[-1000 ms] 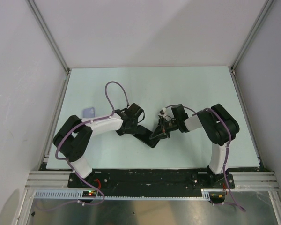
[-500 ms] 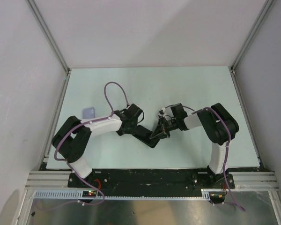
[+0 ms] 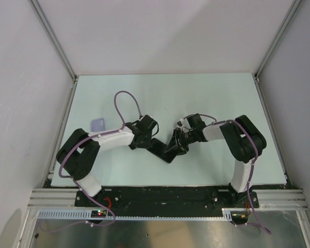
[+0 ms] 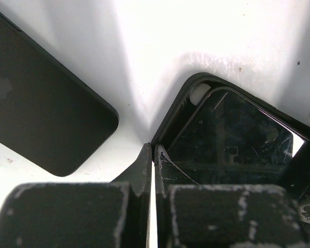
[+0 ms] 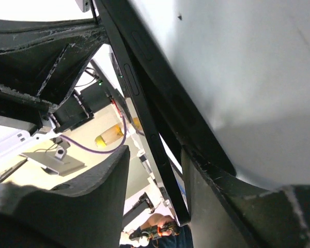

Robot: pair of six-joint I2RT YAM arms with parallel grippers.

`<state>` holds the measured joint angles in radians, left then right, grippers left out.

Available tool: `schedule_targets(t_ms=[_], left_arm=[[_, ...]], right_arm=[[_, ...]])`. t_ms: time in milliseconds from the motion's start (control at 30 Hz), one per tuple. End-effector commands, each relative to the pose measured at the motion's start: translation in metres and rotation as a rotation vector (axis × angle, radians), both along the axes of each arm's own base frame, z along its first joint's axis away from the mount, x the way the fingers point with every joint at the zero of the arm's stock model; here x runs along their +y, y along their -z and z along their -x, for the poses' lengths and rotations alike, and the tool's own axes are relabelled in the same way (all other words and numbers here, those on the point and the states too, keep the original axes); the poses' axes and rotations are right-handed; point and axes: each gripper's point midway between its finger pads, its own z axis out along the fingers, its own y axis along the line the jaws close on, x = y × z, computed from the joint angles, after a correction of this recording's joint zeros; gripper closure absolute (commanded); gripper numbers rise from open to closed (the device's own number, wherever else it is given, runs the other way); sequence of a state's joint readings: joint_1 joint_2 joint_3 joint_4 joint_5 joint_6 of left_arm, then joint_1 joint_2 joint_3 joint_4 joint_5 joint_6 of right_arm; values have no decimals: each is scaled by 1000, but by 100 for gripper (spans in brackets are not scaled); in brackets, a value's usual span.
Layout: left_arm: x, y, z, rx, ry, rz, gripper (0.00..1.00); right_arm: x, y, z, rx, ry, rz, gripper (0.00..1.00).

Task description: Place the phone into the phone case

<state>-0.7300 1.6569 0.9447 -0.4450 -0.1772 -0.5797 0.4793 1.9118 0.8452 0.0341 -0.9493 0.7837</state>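
The black phone case (image 3: 165, 154) lies mid-table. The phone (image 3: 174, 140) sits tilted in it. In the left wrist view the phone's glass (image 4: 232, 139) rests inside the case rim (image 4: 175, 111), with a gap at the near corner. My left gripper (image 4: 154, 150) is shut, its tips pinching the rim; from above it (image 3: 154, 143) is at the case's left end. My right gripper (image 5: 155, 155) is open and straddles the phone's button edge (image 5: 132, 82) beside the case wall (image 5: 201, 124). Its left finger stands apart from the phone. From above it (image 3: 179, 142) is at the case's right end.
A second dark flat slab with a rounded corner (image 4: 41, 113) lies on the table just left of the case. A small bluish object (image 3: 98, 124) sits at the left, near the left arm's elbow. Frame posts and walls bound the table.
My right gripper has opened off the phone's edge and its arm has shifted slightly. The left gripper stays shut at the case rim.
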Motion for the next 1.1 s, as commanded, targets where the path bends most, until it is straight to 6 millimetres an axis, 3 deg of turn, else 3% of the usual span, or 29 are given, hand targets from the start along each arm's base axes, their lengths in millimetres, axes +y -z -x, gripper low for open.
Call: schedule_targets(t_ms=[0,200,833,1067], left_arm=[[-26,-19,2,-29,-5,129,100],[-18,-15,7,-19,-81,134,100],[-3,-11,27,-6,-293,236,100],[-2,-14,32,-5,-343,282,100]], right_arm=[[-23,24,-4,-10,73,195,47],[-31,18,-8,-66,89,247,41],[-51,14,-20,-185,156,363,37],[-74,16,-34,-253,260,458,32]])
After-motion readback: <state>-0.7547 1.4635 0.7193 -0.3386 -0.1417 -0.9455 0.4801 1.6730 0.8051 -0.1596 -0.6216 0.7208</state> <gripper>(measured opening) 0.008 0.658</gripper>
